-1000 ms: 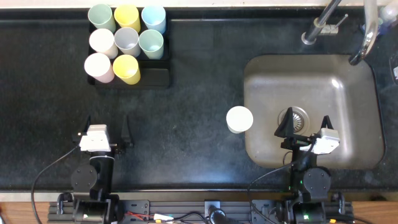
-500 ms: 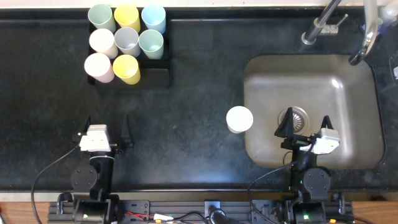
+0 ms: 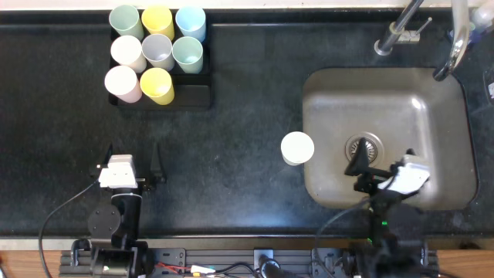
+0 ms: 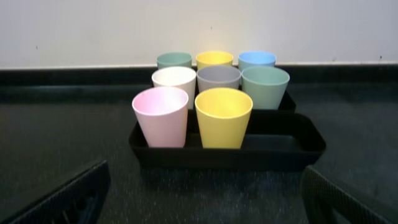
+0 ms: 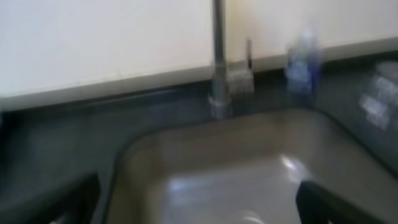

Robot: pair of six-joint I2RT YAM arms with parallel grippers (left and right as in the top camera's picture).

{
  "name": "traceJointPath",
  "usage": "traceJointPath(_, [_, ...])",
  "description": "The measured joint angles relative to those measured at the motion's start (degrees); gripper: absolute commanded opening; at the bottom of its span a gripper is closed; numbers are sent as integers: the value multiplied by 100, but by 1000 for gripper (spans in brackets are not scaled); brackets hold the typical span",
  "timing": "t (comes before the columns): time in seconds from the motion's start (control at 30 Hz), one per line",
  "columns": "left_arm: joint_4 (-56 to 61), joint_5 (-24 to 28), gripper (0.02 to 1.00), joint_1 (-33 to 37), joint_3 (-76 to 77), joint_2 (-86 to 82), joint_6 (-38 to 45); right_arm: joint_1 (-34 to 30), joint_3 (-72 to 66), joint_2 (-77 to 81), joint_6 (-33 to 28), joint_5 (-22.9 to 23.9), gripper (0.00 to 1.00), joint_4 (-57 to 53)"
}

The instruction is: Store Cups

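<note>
A white cup (image 3: 297, 147) stands alone on the dark counter, just left of the sink (image 3: 432, 93). A black tray (image 3: 194, 96) at the back left holds several pastel cups, among them a pink one (image 3: 123, 83) and a yellow one (image 3: 157, 85); its front right slot is bare. My left gripper (image 3: 133, 160) is open near the front edge, facing the tray (image 4: 273, 146) and the yellow cup (image 4: 224, 116), some way short of them. My right gripper (image 3: 382, 160) hangs open over the sink basin (image 5: 217, 168), to the right of the white cup.
A faucet (image 3: 401, 27) rises behind the sink, and in the right wrist view the faucet (image 5: 217, 56) has a bottle (image 5: 301, 62) beside it. A wide stretch of dark counter (image 3: 231, 154) lies between the tray and the white cup.
The right arm has shifted slightly, its wrist nudging toward the front edge over the sink. The left arm, the white cup and the tray have not moved.
</note>
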Motion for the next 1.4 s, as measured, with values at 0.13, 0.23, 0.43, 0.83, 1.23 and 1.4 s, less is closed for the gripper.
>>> traceJointPath(0.13, [13,4,998,0,4,-13,0,9,3237,2374,-39,-59,998,-2514])
traceJointPath(0.23, [2,0,996,0,2,-22,0,199,4723,4009,-210,-42,996,-3759])
traceJointPath(0.43, [-4,0,998,0,2,-22,0,1152,6231,6813,-844,-90,998,-5506])
traceJointPath(0.83, [-4,0,998,0,2,-22,0,1010,6236,8376,-2308,-1792,998,-5064])
traceJointPath(1.23, [-4,0,998,0,2,-22,0,793,6231,9259,-2896,-2041,998,-4996])
traceJointPath(1.4, [-4,0,998,0,2,-22,0,793,6142,9335,-3008,-2081,1000,-4870])
